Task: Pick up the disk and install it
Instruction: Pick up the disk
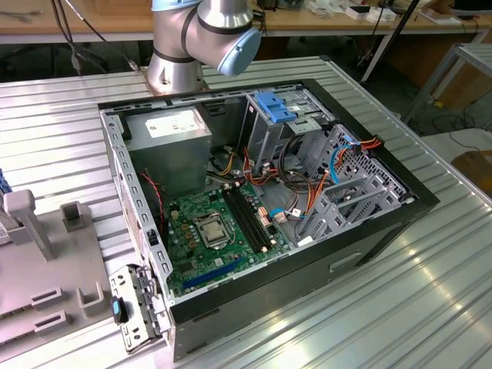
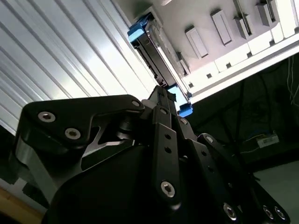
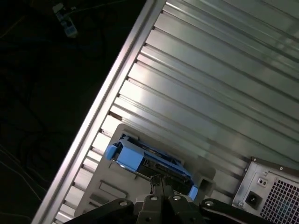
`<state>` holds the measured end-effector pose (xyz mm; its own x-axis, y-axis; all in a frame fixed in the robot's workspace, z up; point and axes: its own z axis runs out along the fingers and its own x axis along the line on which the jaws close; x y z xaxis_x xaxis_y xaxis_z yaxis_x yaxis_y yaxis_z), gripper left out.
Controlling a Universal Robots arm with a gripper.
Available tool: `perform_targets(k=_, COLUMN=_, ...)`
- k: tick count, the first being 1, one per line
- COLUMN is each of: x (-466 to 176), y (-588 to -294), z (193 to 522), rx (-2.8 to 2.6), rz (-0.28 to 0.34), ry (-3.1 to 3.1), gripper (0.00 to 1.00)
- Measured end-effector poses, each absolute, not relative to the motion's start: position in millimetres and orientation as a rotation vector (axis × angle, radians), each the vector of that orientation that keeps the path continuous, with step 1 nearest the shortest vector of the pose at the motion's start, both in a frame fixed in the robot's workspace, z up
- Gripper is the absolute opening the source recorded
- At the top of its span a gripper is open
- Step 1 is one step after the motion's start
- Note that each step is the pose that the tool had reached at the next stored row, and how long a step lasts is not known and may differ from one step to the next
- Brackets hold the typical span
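The disk, silver-grey with a bright blue carrier rail, stands on edge in a slot of a pale grey holder on the ribbed metal table. In the second wrist view the disk runs away from the camera, with blue corners at both ends. My black gripper is shut, well above the disk. The gripper tips do not touch the disk; they hold nothing.
An open computer case lies on the table with a motherboard, power-supply box and a drive cage topped by a blue bracket. The arm's base stands behind it. A grey fixture lies at the exterior view's left.
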<state>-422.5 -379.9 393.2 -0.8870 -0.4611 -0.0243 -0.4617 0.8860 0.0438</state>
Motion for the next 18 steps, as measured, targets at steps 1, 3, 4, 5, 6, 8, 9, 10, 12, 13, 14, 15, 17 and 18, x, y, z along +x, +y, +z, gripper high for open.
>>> perform_targets(k=1, x=-422.6, y=-379.9, z=393.2, rx=-0.776, rz=0.076, ry=3.030, gripper=0.11)
perform_targets(k=3, x=-422.8, y=-380.0, z=393.1, rx=-0.818, rz=0.075, ry=3.020, gripper=0.11)
perform_targets(k=4, x=-422.9, y=-380.0, z=393.1, rx=-0.839, rz=0.075, ry=3.015, gripper=0.11)
perform_targets(k=5, x=-422.9, y=-380.0, z=393.1, rx=-0.860, rz=0.075, ry=3.009, gripper=0.11)
perform_targets(k=6, x=-423.0, y=-379.9, z=393.1, rx=-0.883, rz=0.075, ry=3.003, gripper=0.11)
perform_targets(k=8, x=-423.2, y=-379.9, z=393.1, rx=-0.957, rz=0.075, ry=2.981, gripper=0.11)
perform_targets(k=9, x=-423.2, y=-379.9, z=393.1, rx=-0.982, rz=0.075, ry=2.974, gripper=0.11)
perform_targets(k=10, x=-423.3, y=-379.9, z=393.1, rx=-1.012, rz=0.075, ry=2.964, gripper=0.11)
perform_targets(k=12, x=-423.3, y=-379.9, z=393.1, rx=-1.067, rz=0.075, ry=2.946, gripper=0.11)
perform_targets(k=13, x=-423.3, y=-379.9, z=393.1, rx=-1.091, rz=0.075, ry=2.938, gripper=0.11)
perform_targets(k=14, x=-423.3, y=-379.9, z=393.1, rx=-1.115, rz=0.074, ry=2.929, gripper=0.11)
perform_targets(k=15, x=-423.4, y=-379.9, z=393.1, rx=-1.148, rz=0.074, ry=2.917, gripper=0.11)
perform_targets(k=17, x=-423.4, y=-379.9, z=393.1, rx=-1.197, rz=0.074, ry=2.898, gripper=0.11)
perform_targets(k=18, x=-423.3, y=-379.9, z=393.1, rx=-1.235, rz=0.075, ry=2.883, gripper=0.11)
